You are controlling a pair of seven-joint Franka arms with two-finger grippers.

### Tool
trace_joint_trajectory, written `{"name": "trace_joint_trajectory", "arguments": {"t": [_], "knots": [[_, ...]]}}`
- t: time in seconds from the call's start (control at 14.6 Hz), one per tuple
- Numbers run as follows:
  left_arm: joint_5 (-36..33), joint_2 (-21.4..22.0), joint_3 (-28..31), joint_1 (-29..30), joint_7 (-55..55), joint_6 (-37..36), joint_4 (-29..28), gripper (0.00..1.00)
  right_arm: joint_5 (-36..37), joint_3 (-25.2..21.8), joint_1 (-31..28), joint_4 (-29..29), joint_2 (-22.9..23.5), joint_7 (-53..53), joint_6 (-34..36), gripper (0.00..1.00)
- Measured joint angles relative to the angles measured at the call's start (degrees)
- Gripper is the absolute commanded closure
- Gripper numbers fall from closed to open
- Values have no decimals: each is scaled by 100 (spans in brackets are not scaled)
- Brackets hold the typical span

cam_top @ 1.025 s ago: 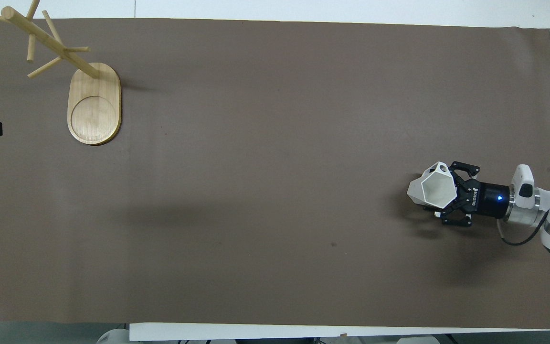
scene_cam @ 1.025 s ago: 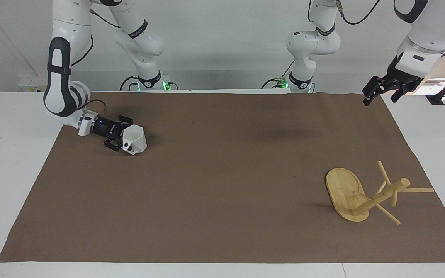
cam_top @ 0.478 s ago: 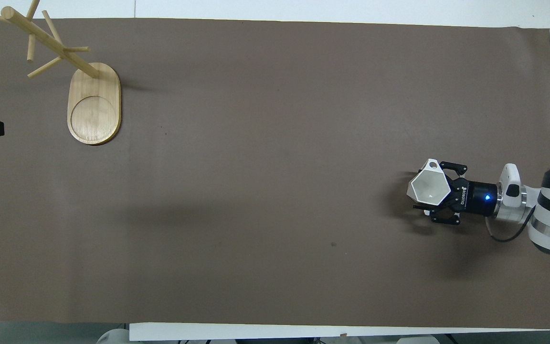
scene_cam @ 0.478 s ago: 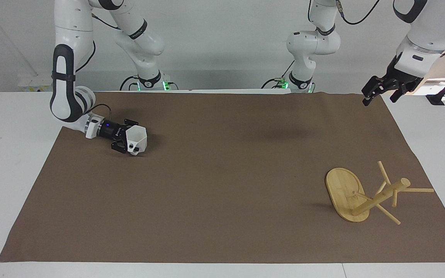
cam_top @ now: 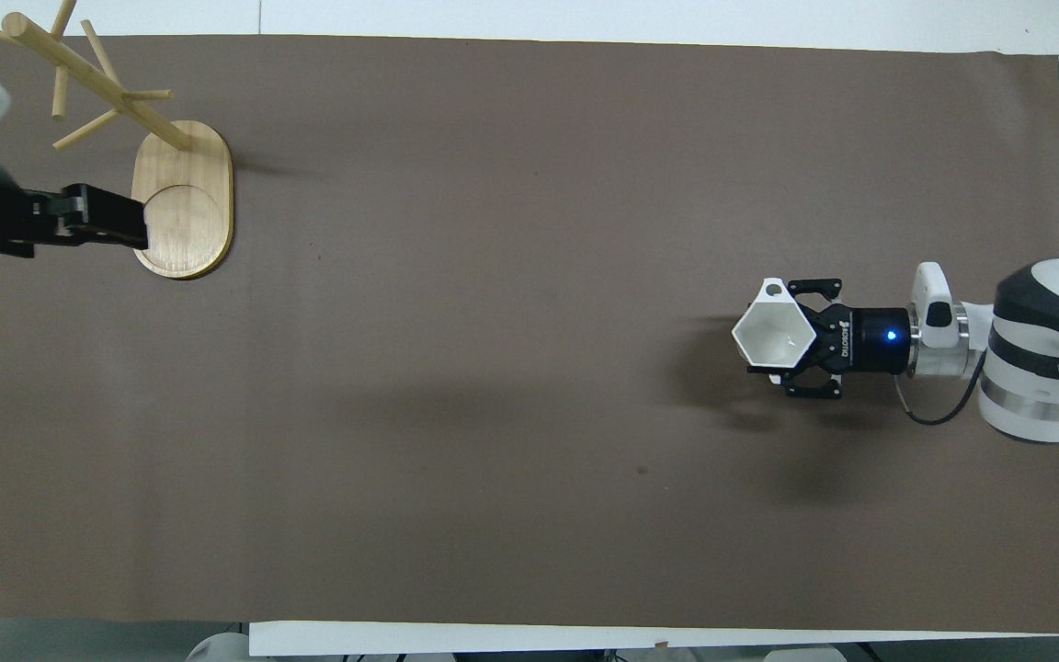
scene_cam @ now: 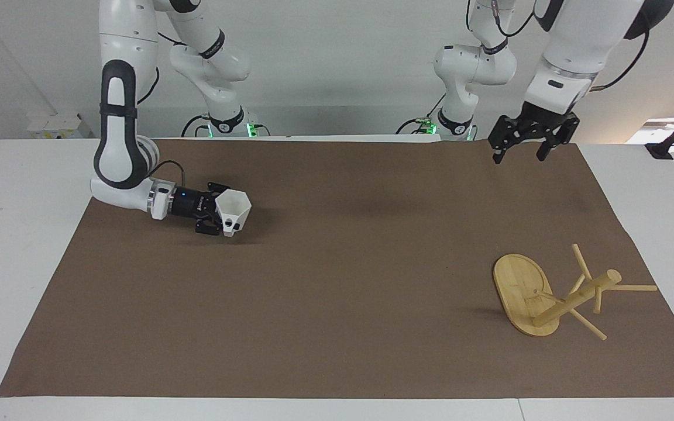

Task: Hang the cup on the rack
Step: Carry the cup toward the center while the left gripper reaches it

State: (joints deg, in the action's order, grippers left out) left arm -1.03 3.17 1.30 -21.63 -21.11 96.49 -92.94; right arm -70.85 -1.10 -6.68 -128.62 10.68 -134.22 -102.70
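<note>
- Cup [scene_cam: 235, 211]: white, faceted, mouth up, clenched in right pincer [scene_cam: 218, 217] over the brown mat [scene_cam: 325, 280], toward the right arm's end of the tabletop [scene_cam: 15, 193].
- Rack [scene_cam: 553, 295]: bamboo, upright on its oval base at the left arm's end.
- Left pincer [scene_cam: 524, 143]: released, holding nothing, raised above the mat near the rack.
- Room: plain white wall.

The brown mat [scene_cam: 337, 304] lies bare between the cup [scene_cam: 235, 209], held at the right arm's end, and the rack [scene_cam: 547, 295] at the left arm's end. The rack's post [scene_cam: 577, 298] and pegs [scene_cam: 635, 287] jut out, blocking passage close around its base [scene_cam: 518, 286]. The left gripper [scene_cam: 521, 149] hangs in the air over the mat near the rack.
</note>
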Motion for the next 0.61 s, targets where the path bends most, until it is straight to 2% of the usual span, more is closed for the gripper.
{"name": "trace_joint_trajectory", "arguments": {"t": [0.27, 0.61], "knots": [[215, -404, -21, -738, -1264, 894, -33, 0, -208, 31, 1237, 470, -619, 1849, -943, 79], [754, -1018, -36, -1469, -2346, 1172, 455, 0, -1120, 37, 2250, 492, -602, 2138, -2060, 79]]}}
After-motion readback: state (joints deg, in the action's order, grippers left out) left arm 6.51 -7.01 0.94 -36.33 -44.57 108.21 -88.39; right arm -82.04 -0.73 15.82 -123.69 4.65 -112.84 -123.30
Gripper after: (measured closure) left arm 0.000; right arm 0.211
